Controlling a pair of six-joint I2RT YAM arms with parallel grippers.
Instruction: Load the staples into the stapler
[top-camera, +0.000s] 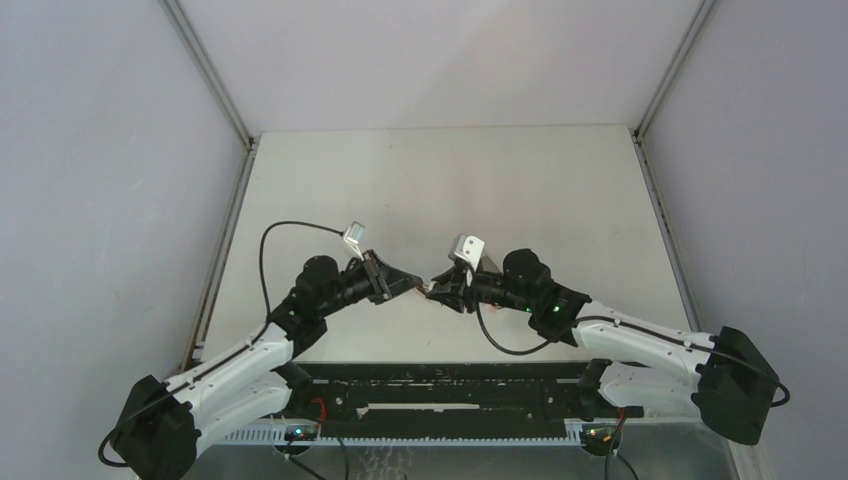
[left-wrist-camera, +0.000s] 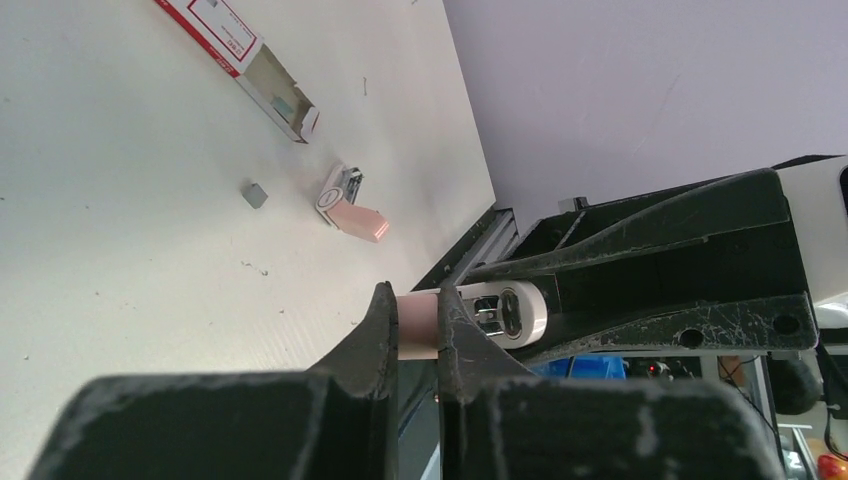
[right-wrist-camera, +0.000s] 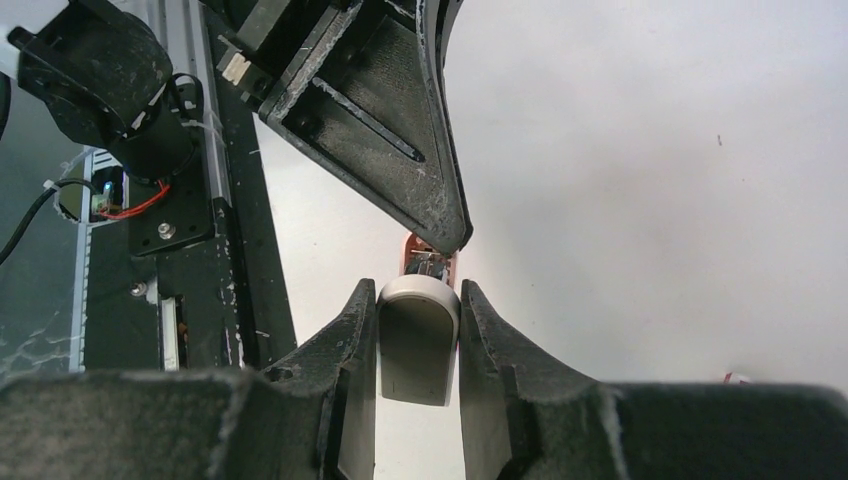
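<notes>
A pink mini stapler with a white base hangs in the air between my two grippers. My left gripper is shut on its pink top. My right gripper is shut on its white base, with the pink top just beyond the fingertips. In the top view the grippers meet tip to tip, left and right. A small grey block of staples lies loose on the table, near the open end of the pinkish red-labelled box.
A second pink mini stapler lies on its side on the table next to the staples block. The black arm-base rail runs along the near edge. Grey walls enclose the table on the left, right and back.
</notes>
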